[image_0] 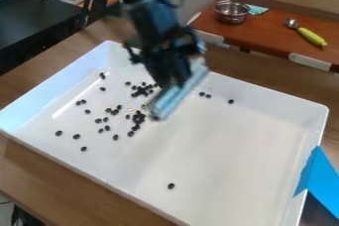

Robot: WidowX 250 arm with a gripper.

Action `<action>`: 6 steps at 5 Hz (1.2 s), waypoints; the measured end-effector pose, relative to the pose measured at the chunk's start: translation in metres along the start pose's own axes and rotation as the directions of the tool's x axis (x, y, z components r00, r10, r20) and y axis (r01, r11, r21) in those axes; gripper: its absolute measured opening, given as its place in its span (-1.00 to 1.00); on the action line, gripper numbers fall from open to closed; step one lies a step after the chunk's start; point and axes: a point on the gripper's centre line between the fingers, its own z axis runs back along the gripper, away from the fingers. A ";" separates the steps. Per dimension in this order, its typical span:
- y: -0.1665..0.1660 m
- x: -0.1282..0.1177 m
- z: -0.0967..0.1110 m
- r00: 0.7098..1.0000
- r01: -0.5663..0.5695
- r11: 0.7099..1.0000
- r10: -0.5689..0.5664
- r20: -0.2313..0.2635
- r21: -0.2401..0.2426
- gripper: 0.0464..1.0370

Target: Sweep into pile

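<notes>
With my black two-finger gripper (176,77) clamped on a silver metal bar (176,96), I judge gathering partial: small black beans (138,117) cluster loosely in the white rectangular tray (232,145), scattered strays left to collect.

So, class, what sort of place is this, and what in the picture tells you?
Probably a robotics lab: a black robot arm hangs over a white tray of small dark pieces, and a metal bowl sits on a reddish-brown surface behind.
</notes>
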 end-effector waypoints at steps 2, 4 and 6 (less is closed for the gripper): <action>-0.053 -0.014 -0.049 0.998 0.018 0.965 -0.036 0.061 0.262 -0.42; -0.068 -0.017 -0.078 1.000 -0.007 0.969 -0.001 0.031 0.247 -0.42; -0.048 -0.035 -0.085 0.996 0.037 0.994 -0.029 -0.085 0.100 -0.42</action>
